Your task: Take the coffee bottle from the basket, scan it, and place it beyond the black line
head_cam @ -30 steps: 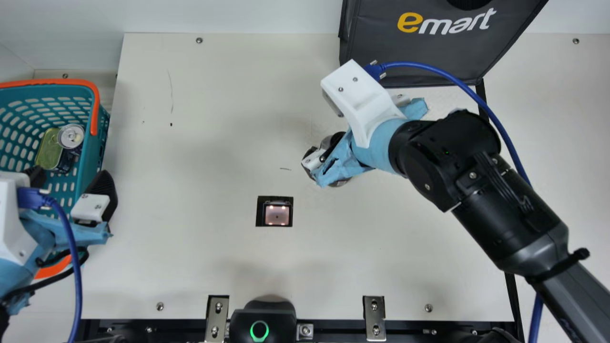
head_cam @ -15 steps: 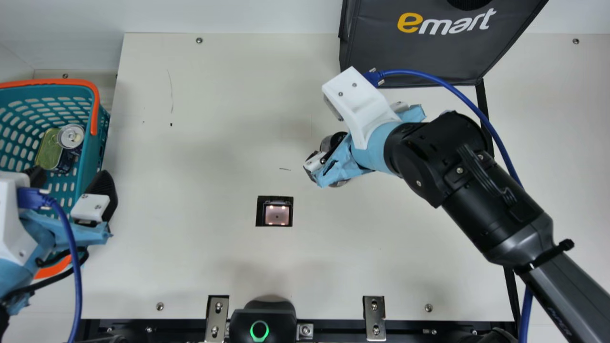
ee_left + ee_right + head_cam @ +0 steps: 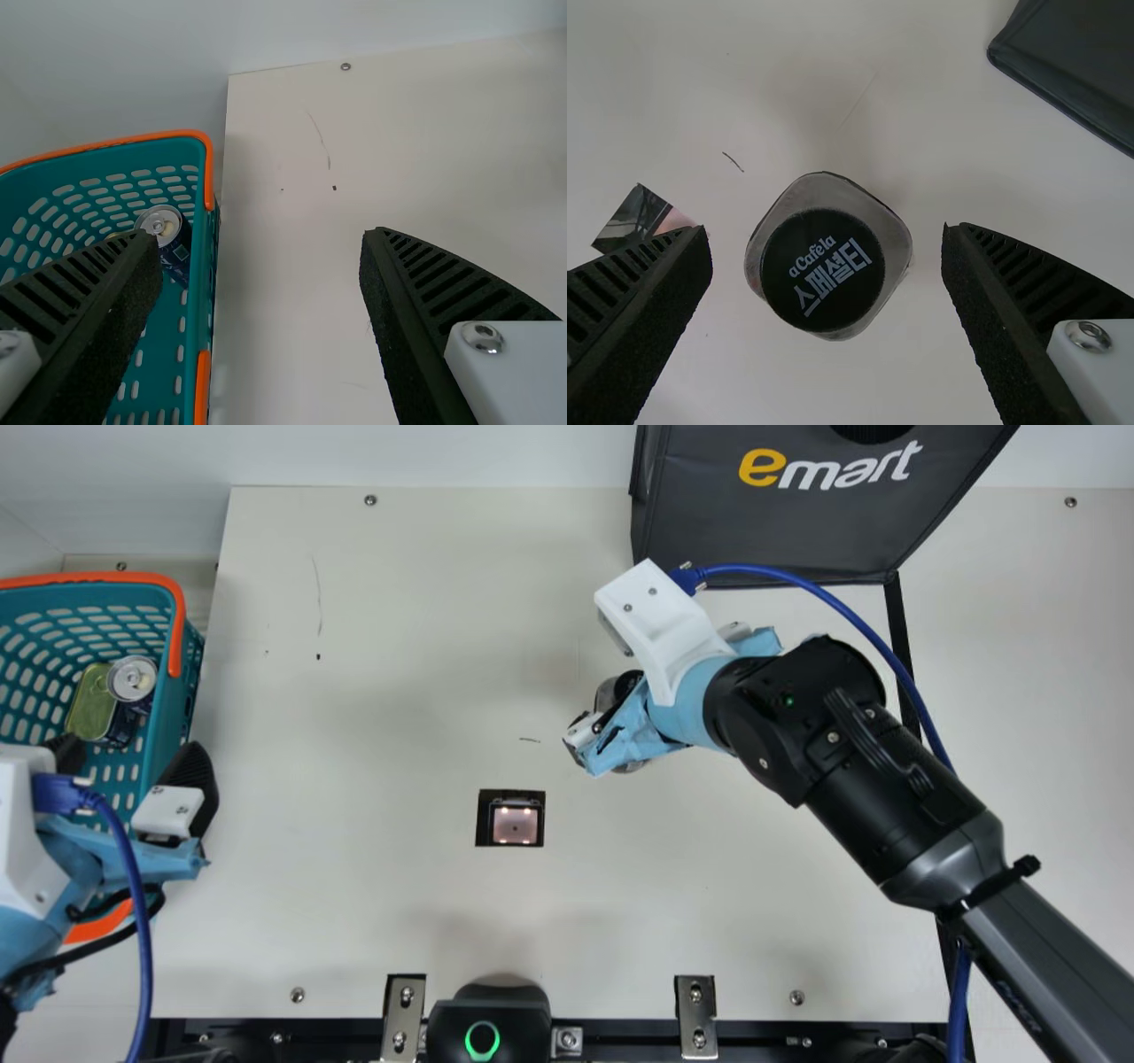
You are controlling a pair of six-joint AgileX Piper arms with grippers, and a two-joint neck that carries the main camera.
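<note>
On the cream table [image 3: 354, 903] in the main view, the coffee bottle [image 3: 606, 693] is partly hidden under the right gripper [image 3: 625, 735], farther from the near edge than the scanner [image 3: 515, 825] and on the scanner's side of the black line [image 3: 900, 646]. The right arm reaches across that line. The left gripper [image 3: 133, 766], its fingers spread wide with nothing between them, hangs over the side of the teal basket [image 3: 170, 717], in which a can [image 3: 133, 679] and a flat tin [image 3: 89, 701] lie touching or nearly so.

The left wrist view gives the width of that opening: one finger over the basket, the other above the table, and the can's dark side past the nearer finger.

The right wrist view adds what the arm covers in the main one: the bottle's round black cap [image 3: 822, 270], seen from straight above, the bottle upright between two widely parted fingers [image 3: 642, 310], with a gap on either side and no grip on it.

As for surface and room, the table bears thin scratches and screws, and two metal brackets [image 3: 696, 1017] sit at its near edge beside a black device [image 3: 483, 1027] with a green ring. A dark bag [image 3: 771, 522] stands at the far side, against a pale wall [image 3: 425, 452].
</note>
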